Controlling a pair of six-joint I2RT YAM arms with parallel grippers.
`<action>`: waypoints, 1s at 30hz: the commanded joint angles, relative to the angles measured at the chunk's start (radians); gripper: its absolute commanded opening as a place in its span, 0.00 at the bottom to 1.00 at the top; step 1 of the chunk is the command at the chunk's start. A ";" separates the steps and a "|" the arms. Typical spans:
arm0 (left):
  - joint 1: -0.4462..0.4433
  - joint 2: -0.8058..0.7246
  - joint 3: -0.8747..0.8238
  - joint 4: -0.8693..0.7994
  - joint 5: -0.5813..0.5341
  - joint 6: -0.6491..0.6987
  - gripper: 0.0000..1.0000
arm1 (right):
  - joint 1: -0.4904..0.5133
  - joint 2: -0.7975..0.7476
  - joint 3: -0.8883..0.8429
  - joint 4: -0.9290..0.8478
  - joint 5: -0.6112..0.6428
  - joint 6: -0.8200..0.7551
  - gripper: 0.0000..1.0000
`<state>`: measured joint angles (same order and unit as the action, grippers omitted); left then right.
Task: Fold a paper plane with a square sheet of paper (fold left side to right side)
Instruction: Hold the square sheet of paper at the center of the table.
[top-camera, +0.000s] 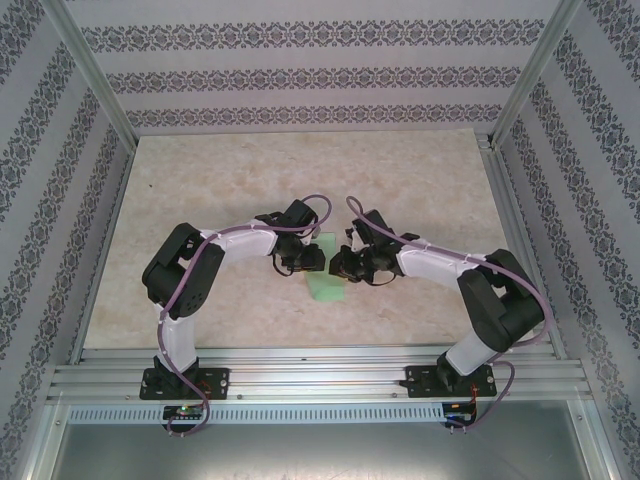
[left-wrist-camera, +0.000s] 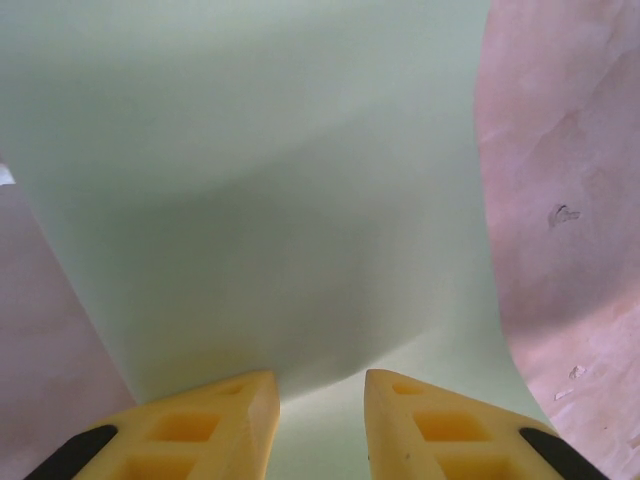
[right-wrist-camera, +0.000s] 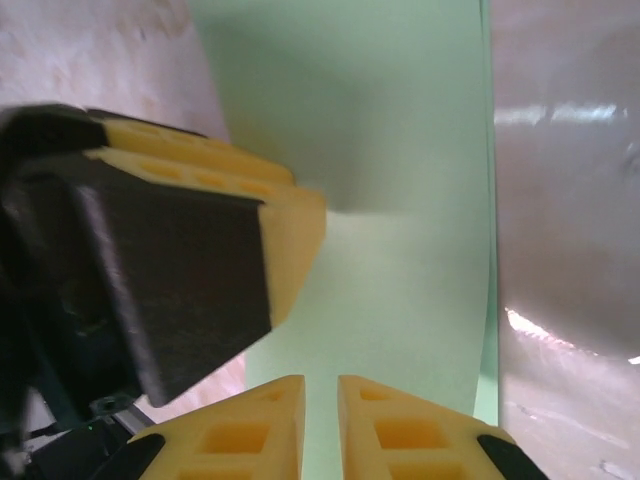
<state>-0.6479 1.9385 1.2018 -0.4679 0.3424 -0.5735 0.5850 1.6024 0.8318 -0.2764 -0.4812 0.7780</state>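
Light green square sheet of paper (top-camera: 327, 288) lies mid-counter (top-camera: 250, 180), one side bowed upward; left gripper (left-wrist-camera: 321, 380) jaws moderately apart over it, right gripper (right-wrist-camera: 321, 382) jaws narrowly apart, crowded by the left's black housing

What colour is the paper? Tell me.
The paper is plain light green, clearest from the left wrist.

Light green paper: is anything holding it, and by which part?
Cannot tell. At the light green paper sheet, the left end effector stands open, the right end effector nearly closed.
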 joint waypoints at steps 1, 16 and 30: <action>-0.003 0.041 -0.045 -0.016 -0.021 0.002 0.32 | 0.016 0.050 -0.023 0.013 -0.004 0.033 0.16; 0.008 0.033 0.017 -0.036 -0.029 0.001 0.46 | 0.024 0.178 -0.027 -0.138 0.125 -0.060 0.14; 0.112 0.073 0.096 -0.021 -0.040 0.035 0.47 | 0.024 0.197 -0.023 -0.172 0.164 -0.086 0.14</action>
<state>-0.6018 1.9820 1.2827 -0.5098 0.4000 -0.5762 0.6006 1.7309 0.8494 -0.3462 -0.4492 0.7147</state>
